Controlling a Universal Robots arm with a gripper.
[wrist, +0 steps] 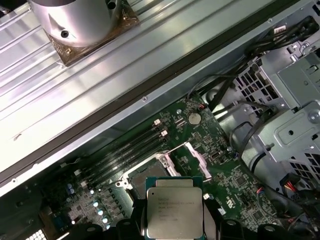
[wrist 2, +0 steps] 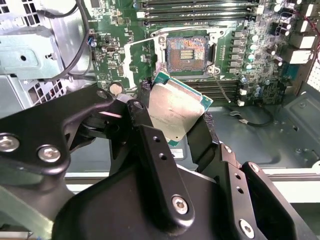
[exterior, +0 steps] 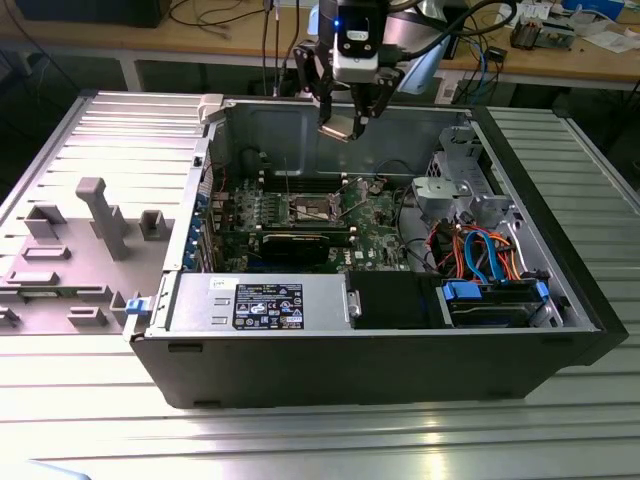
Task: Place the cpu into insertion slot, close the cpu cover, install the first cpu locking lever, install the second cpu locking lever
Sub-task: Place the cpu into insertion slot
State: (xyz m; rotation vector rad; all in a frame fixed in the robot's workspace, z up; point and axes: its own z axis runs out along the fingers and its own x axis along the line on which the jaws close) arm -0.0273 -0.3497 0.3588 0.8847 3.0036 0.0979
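Black fingers [wrist 2: 150,145] of the gripper [wrist 2: 172,125] are clamping the cpu [wrist 2: 177,107] between them by opposite edges, silvery top showing. Beyond it, the insertion slot [wrist 2: 187,52] is lying uncovered on the green motherboard [wrist 2: 102,70], well apart from the cpu.

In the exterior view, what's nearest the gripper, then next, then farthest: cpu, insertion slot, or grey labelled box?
1. The cpu, held in the gripper.
2. The insertion slot, below on the board.
3. The grey labelled box, at the case's front.
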